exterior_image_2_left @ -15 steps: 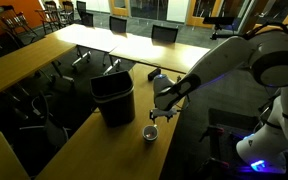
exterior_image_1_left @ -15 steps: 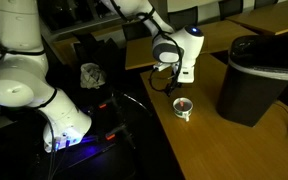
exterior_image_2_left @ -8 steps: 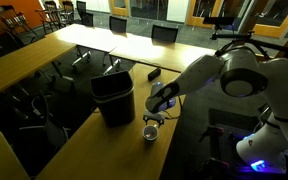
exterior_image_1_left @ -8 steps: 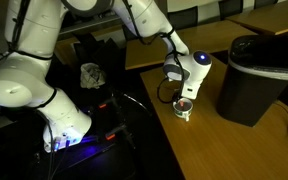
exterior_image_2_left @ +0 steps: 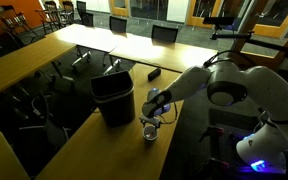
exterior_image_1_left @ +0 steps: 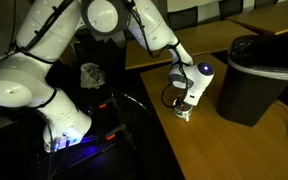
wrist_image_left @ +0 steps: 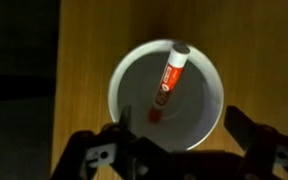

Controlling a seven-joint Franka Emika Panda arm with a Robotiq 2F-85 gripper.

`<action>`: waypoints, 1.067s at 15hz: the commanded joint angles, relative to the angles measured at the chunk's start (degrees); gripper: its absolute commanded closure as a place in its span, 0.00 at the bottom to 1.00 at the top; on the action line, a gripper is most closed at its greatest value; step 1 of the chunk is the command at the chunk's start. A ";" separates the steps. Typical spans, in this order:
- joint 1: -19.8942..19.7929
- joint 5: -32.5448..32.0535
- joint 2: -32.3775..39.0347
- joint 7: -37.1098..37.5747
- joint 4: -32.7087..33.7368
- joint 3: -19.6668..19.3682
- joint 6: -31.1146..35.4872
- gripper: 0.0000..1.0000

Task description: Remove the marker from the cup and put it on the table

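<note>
In the wrist view a red-orange marker [wrist_image_left: 167, 84] lies slanted inside the pale round cup [wrist_image_left: 209, 118], its dark tip against the far rim. The cup stands on the brown wooden table [wrist_image_left: 94, 40]. My gripper [wrist_image_left: 182, 132] is open, directly above the cup, one finger at the cup's left rim and one outside its right rim. In both exterior views the gripper [exterior_image_1_left: 183, 106] [exterior_image_2_left: 151, 122] hangs just over the cup [exterior_image_1_left: 184, 113] [exterior_image_2_left: 150, 133] near the table's edge. The marker shows only faintly in the exterior views.
A large black bin [exterior_image_1_left: 255, 78] [exterior_image_2_left: 114, 98] stands on the table close beside the cup. The table's edge [exterior_image_1_left: 162, 125] runs just past the cup. More tables and chairs [exterior_image_2_left: 114, 38] fill the room behind.
The arm has come down and toward the cup; the gripper now sits right above it, where a second ago it was higher and further back. The cup and marker have not moved.
</note>
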 commanded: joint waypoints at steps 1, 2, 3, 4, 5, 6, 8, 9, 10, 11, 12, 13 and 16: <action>-0.16 0.01 1.13 2.09 1.50 0.25 -0.72 0.00; -0.12 0.16 1.16 1.94 1.24 0.40 -0.39 0.00; -0.11 0.35 0.86 1.48 0.53 0.71 -0.10 0.00; 0.01 0.56 0.67 1.21 0.00 0.95 0.53 0.00; 0.15 0.49 0.61 1.26 -0.30 1.12 0.31 0.00; 0.31 0.58 0.70 1.41 -0.45 1.29 0.56 0.00; 0.82 0.51 1.17 2.14 -0.48 1.39 0.56 0.07; 1.19 0.60 1.66 3.04 -0.30 1.23 0.84 0.10; 1.31 0.59 2.11 3.68 -0.05 1.25 0.72 0.17; 1.52 0.44 2.53 4.19 0.11 1.20 0.65 0.24; 1.71 0.50 3.07 4.74 0.32 1.24 1.19 0.25; 1.62 0.59 3.66 4.85 0.81 1.46 1.31 0.33; 1.84 0.50 5.14 6.07 2.05 1.48 1.50 0.42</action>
